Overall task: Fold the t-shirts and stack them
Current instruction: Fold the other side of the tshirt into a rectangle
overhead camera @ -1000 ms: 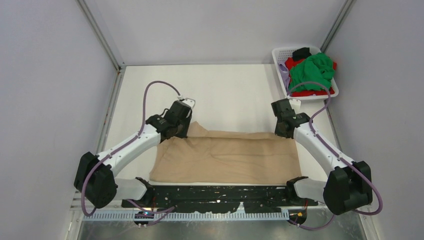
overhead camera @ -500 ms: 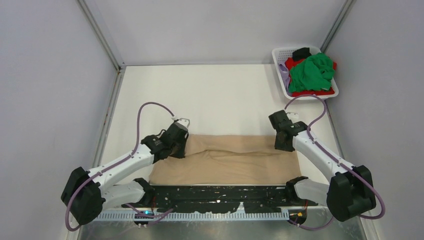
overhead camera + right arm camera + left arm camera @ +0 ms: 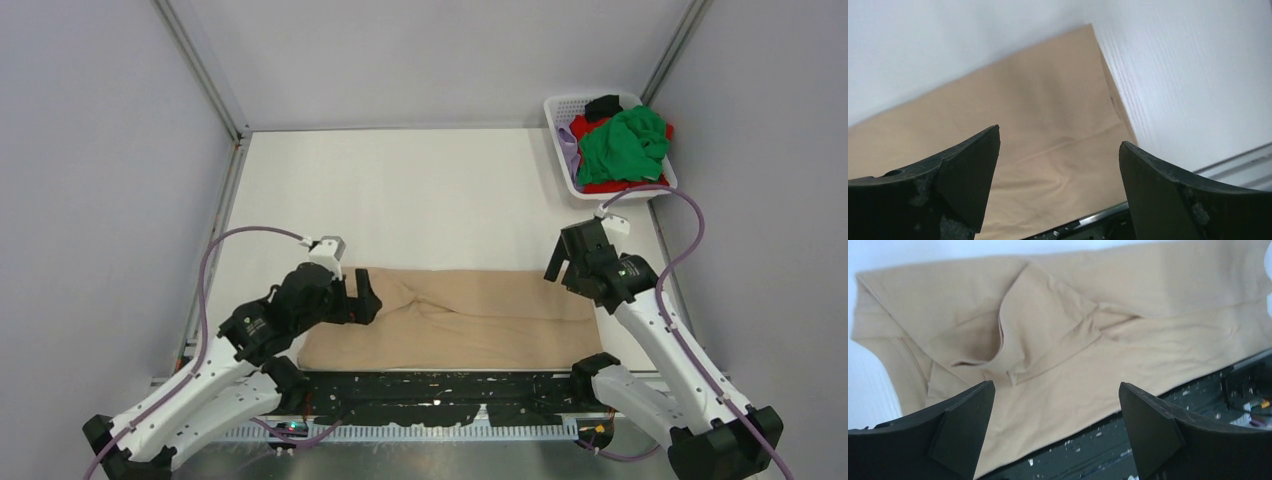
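1. Beige soft-cloth t-shirt is lying folded flat along the white bench's near edge (wrinkle left of centre).
2. Left end effector is hovering over its left end, jaws spread, empty.
3. Right end effector is hovering over its right end, likewise spread, empty.

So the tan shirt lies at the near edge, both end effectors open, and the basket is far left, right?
No: the basket sits at the far right, as the top external view shows. The tan shirt does lie at the near edge, with the left end effector and right end effector both open.
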Robot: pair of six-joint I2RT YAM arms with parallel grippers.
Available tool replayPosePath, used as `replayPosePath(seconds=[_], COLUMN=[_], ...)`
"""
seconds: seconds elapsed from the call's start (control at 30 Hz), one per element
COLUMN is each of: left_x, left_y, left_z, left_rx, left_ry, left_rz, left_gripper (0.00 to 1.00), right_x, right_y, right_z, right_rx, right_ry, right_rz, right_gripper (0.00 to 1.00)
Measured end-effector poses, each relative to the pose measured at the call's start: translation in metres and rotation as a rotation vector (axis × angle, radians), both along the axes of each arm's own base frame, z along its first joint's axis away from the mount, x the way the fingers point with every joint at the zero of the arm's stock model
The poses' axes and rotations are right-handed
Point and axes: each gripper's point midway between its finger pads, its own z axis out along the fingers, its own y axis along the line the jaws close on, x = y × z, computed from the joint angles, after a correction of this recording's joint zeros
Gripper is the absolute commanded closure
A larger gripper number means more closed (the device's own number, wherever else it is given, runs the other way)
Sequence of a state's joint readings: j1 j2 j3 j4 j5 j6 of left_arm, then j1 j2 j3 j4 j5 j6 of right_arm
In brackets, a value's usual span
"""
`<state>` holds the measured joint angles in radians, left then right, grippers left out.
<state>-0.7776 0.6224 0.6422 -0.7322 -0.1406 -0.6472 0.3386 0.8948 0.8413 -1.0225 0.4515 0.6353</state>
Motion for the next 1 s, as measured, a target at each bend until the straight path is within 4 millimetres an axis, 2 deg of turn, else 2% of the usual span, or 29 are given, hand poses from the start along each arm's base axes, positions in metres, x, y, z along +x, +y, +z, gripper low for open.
replayPosePath(seconds=[0.13, 0.27, 0.37, 0.43, 0.53, 0.63, 0.83, 0.93, 1.0], left_x=[0.033, 0.076, 0.101, 0.105, 0.09, 0.066, 0.026, 0.011, 0.01], left_y=[-0.004, -0.009, -0.016, -0.024, -0.041, -0.056, -0.055, -0.052, -0.054], left_z=[0.011, 0.002, -0.019, -0.036, -0.058, -0.064, -0.081, -0.08, -0.066], left_rx=[0.014, 0.026, 0.041, 0.047, 0.006, -0.059, -0.054, -0.046, -0.062], left_ry=[-0.064, 0.005, 0.122, 0.205, 0.325, 0.403, 0.508, 0.52, 0.469], left_rz=[0.055, 0.094, 0.086, 0.048, -0.056, -0.16, -0.23, -0.25, -0.261], left_gripper=[0.0, 0.0, 0.0, 0.0, 0.01, 0.0, 0.0, 0.0, 0.0], right_x=[0.022, 0.038, 0.046, 0.048, 0.049, 0.047, 0.047, 0.047, 0.047], right_y=[0.016, 0.036, 0.046, 0.048, 0.048, 0.047, 0.045, 0.044, 0.044], right_z=[0.001, -0.008, -0.011, -0.012, -0.014, -0.017, -0.018, -0.019, -0.019], right_rx=[0.064, 0.129, 0.157, 0.161, 0.157, 0.151, 0.136, 0.13, 0.126], right_ry=[-0.079, -0.098, -0.105, -0.113, -0.114, -0.109, -0.106, -0.105, -0.105], right_rz=[0.042, 0.107, 0.143, 0.159, 0.166, 0.169, 0.181, 0.184, 0.186], right_gripper=[0.05, 0.05, 0.05, 0.05, 0.04, 0.04, 0.04, 0.04, 0.05])
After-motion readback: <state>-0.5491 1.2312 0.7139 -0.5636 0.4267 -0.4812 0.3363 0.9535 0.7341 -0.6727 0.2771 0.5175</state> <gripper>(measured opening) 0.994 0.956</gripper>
